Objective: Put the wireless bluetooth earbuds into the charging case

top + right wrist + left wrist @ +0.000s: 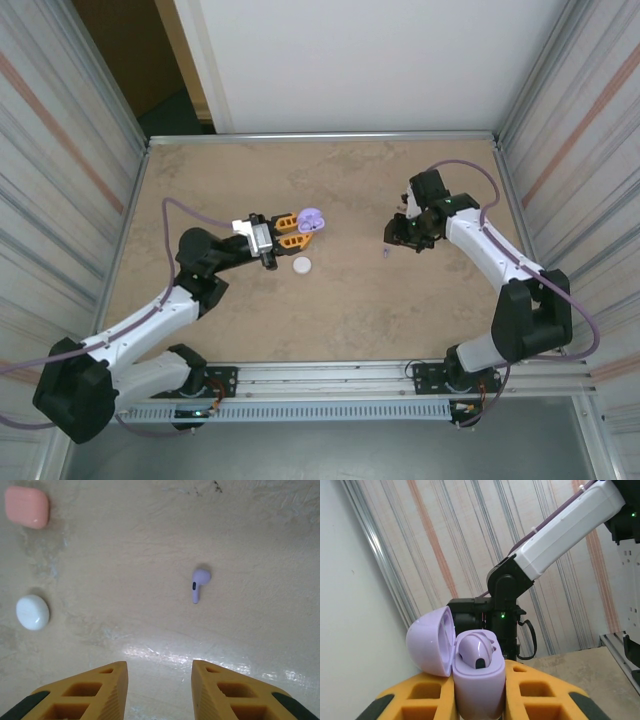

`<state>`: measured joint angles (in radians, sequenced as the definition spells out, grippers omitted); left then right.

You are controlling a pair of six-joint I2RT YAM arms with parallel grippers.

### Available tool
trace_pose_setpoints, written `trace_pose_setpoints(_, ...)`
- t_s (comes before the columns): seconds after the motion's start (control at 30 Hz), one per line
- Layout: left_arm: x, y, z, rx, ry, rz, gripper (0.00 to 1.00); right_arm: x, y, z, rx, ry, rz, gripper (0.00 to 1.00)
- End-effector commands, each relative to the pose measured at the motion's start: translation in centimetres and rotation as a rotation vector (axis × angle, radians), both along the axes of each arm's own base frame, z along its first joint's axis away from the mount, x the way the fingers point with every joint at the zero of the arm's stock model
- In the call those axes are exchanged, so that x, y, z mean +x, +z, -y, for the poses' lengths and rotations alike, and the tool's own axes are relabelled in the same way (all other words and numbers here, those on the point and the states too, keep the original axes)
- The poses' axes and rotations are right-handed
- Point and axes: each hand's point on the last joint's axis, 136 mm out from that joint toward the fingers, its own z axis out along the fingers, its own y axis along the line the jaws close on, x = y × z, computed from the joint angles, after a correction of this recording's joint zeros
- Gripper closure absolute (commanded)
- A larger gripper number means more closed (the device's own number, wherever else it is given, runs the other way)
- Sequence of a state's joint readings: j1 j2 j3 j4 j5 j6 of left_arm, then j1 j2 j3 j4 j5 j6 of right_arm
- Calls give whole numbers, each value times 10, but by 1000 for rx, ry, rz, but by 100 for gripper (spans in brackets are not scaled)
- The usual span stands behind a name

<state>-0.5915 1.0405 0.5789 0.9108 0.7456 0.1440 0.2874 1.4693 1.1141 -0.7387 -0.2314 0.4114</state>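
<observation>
Right wrist: purple earbud (199,582) lies on bare table (150,545).

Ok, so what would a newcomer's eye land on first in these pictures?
First, the open lilac plastic charging case, clamped in the left gripper with one purple earbud seated inside. Next, a loose purple stemmed earbud lying alone on the beige table just ahead of the open right gripper, with a white rounded case and a pink case off to its left in that wrist view.
</observation>
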Motion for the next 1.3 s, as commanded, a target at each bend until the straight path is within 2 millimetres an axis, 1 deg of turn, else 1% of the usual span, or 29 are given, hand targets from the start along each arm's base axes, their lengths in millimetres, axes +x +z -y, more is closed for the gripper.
trace_pose_setpoints(0.0,-4,5,-3,-4,23,54,100,-1,-11,6,-26,-19,-42,63)
trace_pose_setpoints(0.13,-5,4,-2,5,29,57,100,2,-19,6,-38,-21,-60,63)
trace_pose_setpoints(0.73,-2,3,-2,21,49,50,100,17,-38,1,-57,-14,-104,62)
trace_pose_setpoints(1.0,-2,2,-1,24,48,44,100,27,-52,-3,-85,4,-130,63)
trace_pose_setpoints(1.27,0,1,-1,30,56,40,100,36,-72,-3,-120,14,-173,63)
